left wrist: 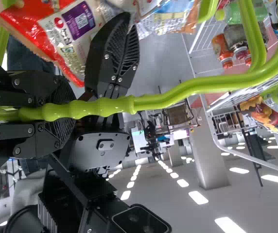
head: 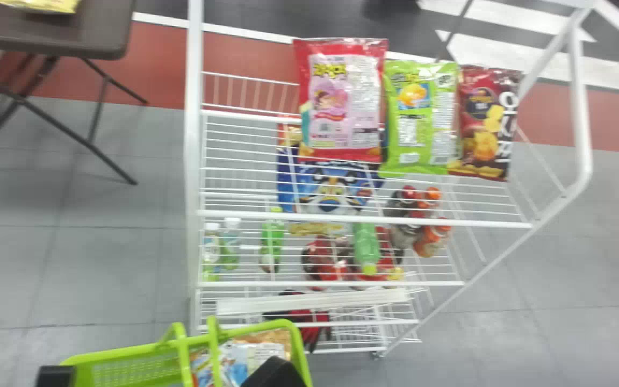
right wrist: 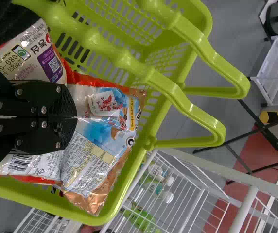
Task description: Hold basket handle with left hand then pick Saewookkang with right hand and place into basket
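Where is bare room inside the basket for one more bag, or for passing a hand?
In the head view, the basket looks free between its left end and the handles, one gripped by the left hand; a hand could likely go down there, if it clears the handles. Crowded is the right end: bags lie there, with the right hand over them.

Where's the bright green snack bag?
In the head view, the green bag is right of centre on the white wire rack, between a pink bag and a maroon bag.
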`<state>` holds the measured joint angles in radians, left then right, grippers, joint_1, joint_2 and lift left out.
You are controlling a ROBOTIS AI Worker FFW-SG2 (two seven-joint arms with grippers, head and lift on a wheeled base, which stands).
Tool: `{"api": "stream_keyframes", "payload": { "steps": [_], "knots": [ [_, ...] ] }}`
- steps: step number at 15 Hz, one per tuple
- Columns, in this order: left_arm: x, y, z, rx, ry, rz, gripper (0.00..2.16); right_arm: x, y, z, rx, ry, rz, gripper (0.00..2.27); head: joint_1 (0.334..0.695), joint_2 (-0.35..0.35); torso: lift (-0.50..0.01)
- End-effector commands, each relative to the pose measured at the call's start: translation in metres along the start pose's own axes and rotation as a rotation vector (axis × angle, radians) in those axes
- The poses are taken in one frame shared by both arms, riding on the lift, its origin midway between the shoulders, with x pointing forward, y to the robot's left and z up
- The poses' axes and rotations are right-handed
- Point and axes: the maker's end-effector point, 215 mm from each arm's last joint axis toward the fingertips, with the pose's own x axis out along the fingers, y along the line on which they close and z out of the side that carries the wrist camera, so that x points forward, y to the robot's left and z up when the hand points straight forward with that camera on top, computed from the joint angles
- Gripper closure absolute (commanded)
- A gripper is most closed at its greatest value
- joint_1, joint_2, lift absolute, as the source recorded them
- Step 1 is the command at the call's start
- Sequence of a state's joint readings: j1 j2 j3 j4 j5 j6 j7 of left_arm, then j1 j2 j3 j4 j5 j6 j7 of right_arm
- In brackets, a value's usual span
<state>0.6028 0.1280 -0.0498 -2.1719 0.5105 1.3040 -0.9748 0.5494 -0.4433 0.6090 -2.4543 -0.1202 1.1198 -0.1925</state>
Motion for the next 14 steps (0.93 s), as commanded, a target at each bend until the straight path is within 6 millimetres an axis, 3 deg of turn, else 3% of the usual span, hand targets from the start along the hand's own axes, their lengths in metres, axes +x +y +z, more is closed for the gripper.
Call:
{"api": "stream_keyframes", "payload": {
  "steps": [1, 2, 5, 8, 11, 14],
  "knots": [
    [0.000, -0.001, -0.001, 0.001, 0.000, -0.002, 1.88, 0.002, -0.002, -0.010, -0.021, 0.036, -0.001, 0.14, 0.695, -0.233, -0.019],
    [0.000, -0.001, -0.002, -0.003, 0.002, -0.002, 1.88, 0.002, -0.003, -0.012, -0.022, 0.044, -0.004, 0.00, 0.695, -0.236, -0.019],
    [0.000, -0.001, -0.001, 0.001, 0.001, -0.003, 1.88, 0.002, -0.013, -0.017, -0.031, 0.060, -0.029, 0.05, 0.695, -0.280, -0.019],
    [-0.001, -0.001, -0.001, -0.001, -0.001, -0.004, 1.88, -0.004, -0.033, 0.002, -0.048, 0.001, -0.102, 0.08, 0.695, -0.312, -0.019],
    [-0.002, -0.002, 0.000, -0.001, -0.004, -0.005, 1.88, -0.023, -0.075, 0.062, -0.068, -0.230, -0.288, 0.08, 0.695, -0.314, -0.019],
    [-0.003, -0.001, 0.000, -0.002, -0.005, -0.004, 1.88, -0.051, -0.101, 0.103, 0.011, -0.442, -0.375, 0.08, 0.695, -0.300, -0.019]
  ]
}}
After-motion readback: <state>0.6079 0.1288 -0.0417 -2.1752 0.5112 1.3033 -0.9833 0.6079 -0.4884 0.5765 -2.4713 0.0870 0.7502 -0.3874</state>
